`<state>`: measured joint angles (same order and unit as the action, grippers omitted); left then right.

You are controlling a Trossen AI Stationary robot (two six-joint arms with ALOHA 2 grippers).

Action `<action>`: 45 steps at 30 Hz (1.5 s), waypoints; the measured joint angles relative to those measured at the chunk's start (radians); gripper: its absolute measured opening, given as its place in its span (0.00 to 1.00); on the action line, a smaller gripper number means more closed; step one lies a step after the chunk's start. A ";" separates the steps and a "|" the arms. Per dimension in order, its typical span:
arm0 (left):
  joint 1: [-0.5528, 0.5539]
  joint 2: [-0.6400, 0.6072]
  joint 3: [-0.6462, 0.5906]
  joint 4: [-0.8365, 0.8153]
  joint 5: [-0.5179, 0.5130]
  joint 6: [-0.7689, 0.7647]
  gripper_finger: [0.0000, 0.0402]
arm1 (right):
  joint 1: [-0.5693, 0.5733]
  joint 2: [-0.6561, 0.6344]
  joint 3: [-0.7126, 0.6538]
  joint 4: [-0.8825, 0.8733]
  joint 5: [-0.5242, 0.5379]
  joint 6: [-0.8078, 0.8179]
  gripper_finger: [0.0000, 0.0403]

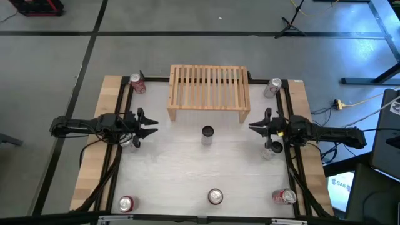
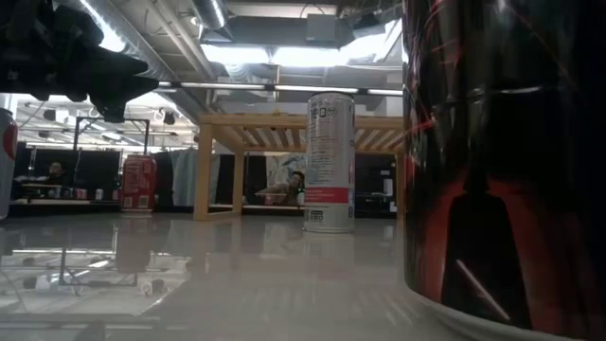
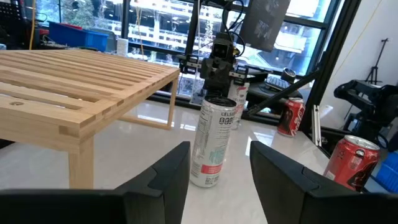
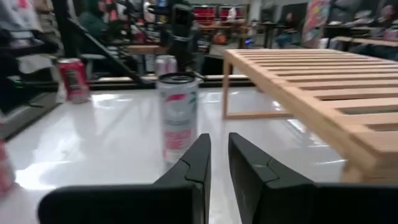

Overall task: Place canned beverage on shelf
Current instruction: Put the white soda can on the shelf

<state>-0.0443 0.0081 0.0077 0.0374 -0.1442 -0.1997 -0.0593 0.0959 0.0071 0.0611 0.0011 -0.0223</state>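
The tall white can (image 1: pixel 207 134) stands upright on the counter (image 1: pixel 187 175), just in front of the wooden shelf (image 1: pixel 208 91) and about level with its middle, apart from it. Nothing rests on the slats yet.

The left gripper (image 1: pixel 149 124) hovers well to the can's left, its jaws partly open and empty, aimed across at the can. The right gripper (image 1: pixel 255 127) hangs at a like distance on the other side, its jaws nearly closed and empty.

The step in hand looks like the reach for the can. The left arm seems the better placed, since its jaws already stand apart. They may need to spread wider before sliding level around the can's middle, one finger on each side. A grip taken too high could tip so tall and narrow a can. Once held, the can must rise clear of the shelf's front edge before going over the slats.

Several other cans stand near the counter's corners and front edge. A dark can (image 2: pixel 507 152) sits right against the low camera, cut off and hiding the counter's right side there. The can's label cannot be read.
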 joint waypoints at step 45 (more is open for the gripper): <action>0.004 0.138 0.157 0.562 -0.207 -0.270 0.40 | 0.000 0.000 0.000 0.318 0.052 0.451 0.12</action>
<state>-0.0402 0.1460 0.1650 0.5996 -0.3517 -0.4694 -0.0593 0.0956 0.0071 0.3787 0.0528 0.4282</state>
